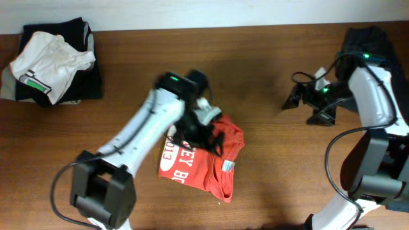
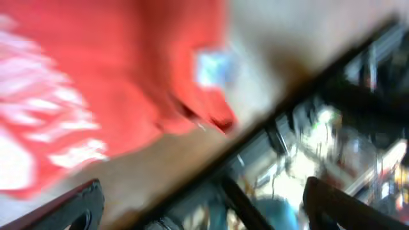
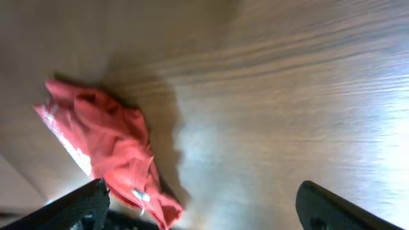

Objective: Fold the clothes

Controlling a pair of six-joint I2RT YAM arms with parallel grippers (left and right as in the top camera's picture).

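The red-orange T-shirt (image 1: pixel 206 161) lies bunched and partly folded on the wooden table, white lettering showing at its left. It also shows blurred in the left wrist view (image 2: pixel 108 83) and at the lower left in the right wrist view (image 3: pixel 105 144). My left gripper (image 1: pixel 206 132) hovers over the shirt's upper edge. In the left wrist view its fingers (image 2: pixel 204 211) are spread wide with nothing between them. My right gripper (image 1: pixel 299 99) is open and empty over bare table to the right, well away from the shirt; its fingers (image 3: pixel 214 207) are spread wide.
A dark garment with a white T-shirt (image 1: pixel 48 64) on top lies at the back left corner. Another dark garment (image 1: pixel 365 39) lies at the back right behind the right arm. The table's front edge (image 2: pixel 255 137) is near the shirt.
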